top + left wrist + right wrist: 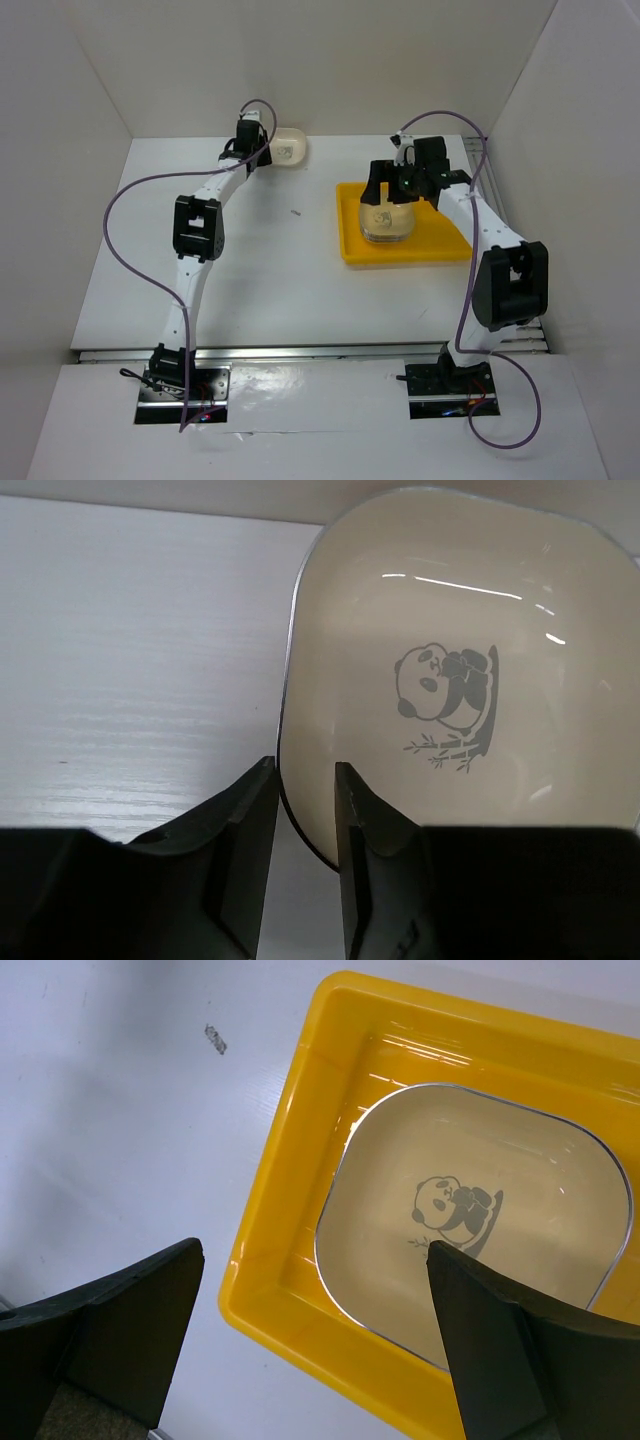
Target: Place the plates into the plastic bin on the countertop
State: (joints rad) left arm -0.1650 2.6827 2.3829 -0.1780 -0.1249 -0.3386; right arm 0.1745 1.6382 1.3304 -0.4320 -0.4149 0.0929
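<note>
No lettering I can read, just a panda print on the cream plate (450, 690) whose rim my left gripper (305, 815) is closing on, narrow-jawed. Right gripper (315, 1345) gapes wide and empty above the stacked plates (475, 1220) in the yellow bin (290, 1160); the overhead shows that stack on the countertop (270, 270).

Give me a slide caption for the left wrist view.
Left claw closing on the rim of a cream panda plate on the white countertop.

Cream plate (460, 690), grey panda print; another cream plate (475, 1220), same print; yellow-orange bin (290, 1150).
</note>
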